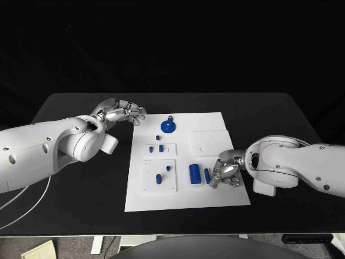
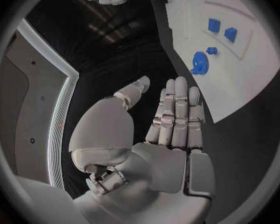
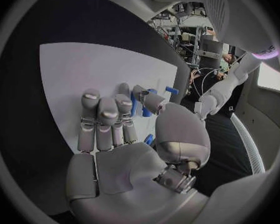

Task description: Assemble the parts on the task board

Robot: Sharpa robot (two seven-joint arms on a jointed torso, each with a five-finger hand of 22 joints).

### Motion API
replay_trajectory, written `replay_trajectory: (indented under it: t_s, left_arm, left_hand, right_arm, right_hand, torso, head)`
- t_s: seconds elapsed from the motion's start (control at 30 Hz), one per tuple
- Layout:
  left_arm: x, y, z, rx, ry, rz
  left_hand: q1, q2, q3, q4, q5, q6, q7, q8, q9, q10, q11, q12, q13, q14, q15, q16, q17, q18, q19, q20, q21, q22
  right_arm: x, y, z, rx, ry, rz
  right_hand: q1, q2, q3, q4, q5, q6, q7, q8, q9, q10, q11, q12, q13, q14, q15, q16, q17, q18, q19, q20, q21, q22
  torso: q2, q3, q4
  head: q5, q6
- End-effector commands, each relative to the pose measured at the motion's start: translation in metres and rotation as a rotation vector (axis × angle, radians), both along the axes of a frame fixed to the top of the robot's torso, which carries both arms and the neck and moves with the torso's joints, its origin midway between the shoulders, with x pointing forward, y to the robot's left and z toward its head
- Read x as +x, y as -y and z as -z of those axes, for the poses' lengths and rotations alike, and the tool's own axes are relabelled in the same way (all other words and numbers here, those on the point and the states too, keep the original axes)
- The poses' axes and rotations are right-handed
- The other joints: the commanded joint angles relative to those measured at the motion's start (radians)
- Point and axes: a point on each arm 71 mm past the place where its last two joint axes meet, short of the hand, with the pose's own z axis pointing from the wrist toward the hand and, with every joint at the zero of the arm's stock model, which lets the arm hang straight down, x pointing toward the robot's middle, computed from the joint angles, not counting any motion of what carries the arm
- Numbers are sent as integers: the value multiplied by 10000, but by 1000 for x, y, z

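Right hand (image 1: 227, 174): well above the task board (image 1: 207, 199) near its 4 o'clock edge, fingers reaching toward 9 o'clock, fingertips above a slim blue part (image 1: 207, 174) lying flat; thumb and a finger appear to bracket that part in the right wrist view (image 3: 133, 103), but from above, without pinching it. Large blue block (image 1: 194, 173) just beside, at the 9 o'clock side of the fingertips, likely next in line or a neighbour to avoid. Left hand (image 1: 123, 113): off the board's 10 o'clock corner, above bare worktop (image 1: 79, 199), fingers straight and together, thumb apart, holding nothing; judged parked clear so as to leave the board to the right hand. Blue gear-like disc (image 1: 168, 127): flat near the board's 12 o'clock end, closest part to the left hand, also seen from the left wrist (image 2: 199, 63). Two small blue blocks (image 1: 157, 148): on a raised tile at board centre-left. Small blue pegs (image 1: 164, 172): on a second tile toward 7 o'clock, apart from one another. Blank raised tile (image 1: 207, 142) toward 2 o'clock, unoccupied. Edges: right hand close to the board's 3 o'clock edge, so retreat outward is short; travel toward 9 o'clock passes above the block. Open room: bare worktop all round the board, widest at 3 and 9 o'clock; board's 6 o'clock strip bare.
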Motion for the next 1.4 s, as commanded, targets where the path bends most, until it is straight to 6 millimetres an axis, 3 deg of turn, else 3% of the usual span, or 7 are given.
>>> replay_trajectory:
  t_s: [0.03,0.1,0.8,1.07,1.13,1.23,1.4]
  left_arm:
    - [0,2,-1,-34,24,148]
    - [0,2,-1,-32,25,142]
    - [0,1,0,-4,-10,153]
    - [0,1,0,3,-2,140]
    - [0,1,0,4,-1,138]
    - [1,1,0,5,2,137]
    - [1,1,0,8,3,132]
  left_hand:
    - [5,85,8,76,42,-57,-17,58,-17,-67,-25,-40,9,80,10,-33,13,-152,32,-84,-57,19]
    - [5,84,8,76,42,-57,-16,58,-18,-67,-25,-40,9,80,10,-34,14,-152,32,-84,-58,19]
    - [13,81,9,78,45,-61,-16,60,-21,-69,-25,-41,10,80,10,-42,24,-151,33,-85,-65,27]
    - [16,83,10,78,46,-64,-15,60,-23,-70,-25,-42,10,80,10,-44,28,-151,34,-85,-67,29]
    - [16,84,11,79,47,-64,-15,60,-23,-70,-25,-42,10,80,10,-45,28,-151,34,-85,-67,30]
    - [18,86,12,79,48,-64,-15,60,-23,-70,-25,-42,10,80,10,-46,29,-151,34,-85,-68,31]
    - [22,88,13,79,50,-65,-15,61,-24,-70,-25,-42,10,80,10,-47,32,-150,34,-85,-70,32]
  right_arm:
    - [0,1,3,-290,-10,8]
    - [0,1,3,-309,2,50]
    - [-1,4,4,-45,-306,-138]
    - [0,6,3,329,-215,-51]
    - [0,7,3,358,-186,-10]
    - [0,10,2,396,-143,44]
    - [1,15,1,436,-69,141]
  right_hand:
    - [-85,-204,5,-41,-12,62,35,-15,-34,76,-32,-26,13,-30,-61,-34,15,350,74,32,72,168]
    - [-200,-320,-103,-49,-11,62,36,-8,-31,82,-31,-23,14,-25,-59,-31,14,350,85,45,88,170]
    - [-397,-723,-535,-208,-7,23,28,13,-21,73,-39,-36,16,-22,-72,-37,4,350,79,33,101,150]
    - [-304,-1491,-1148,-691,77,-196,102,-81,-72,-74,40,-89,20,-78,-26,-98,-16,350,6,56,62,134]
    - [-410,-1583,-1405,-734,71,-274,125,-113,-82,-122,58,-91,32,-104,-12,-112,-15,350,-21,69,46,130]
    - [-390,-1273,-2203,-1143,231,-330,132,-100,-62,-212,60,-60,69,-153,-2,-128,7,350,-97,57,-11,113]
    - [-361,-1213,-2363,-1238,244,-329,131,-96,-64,-216,57,-55,67,-153,-10,-135,10,350,-97,52,-31,102]
  torso:
    - [1,3,4]
    - [-1,3,4]
    - [-1,2,-7]
    - [0,2,0]
    - [1,2,-1]
    - [0,3,-1]
    - [1,4,-1]
  head:
    - [15,-8]
    - [14,-8]
    - [21,-8]
    - [11,3]
    - [8,9]
    - [4,13]
    - [-6,15]
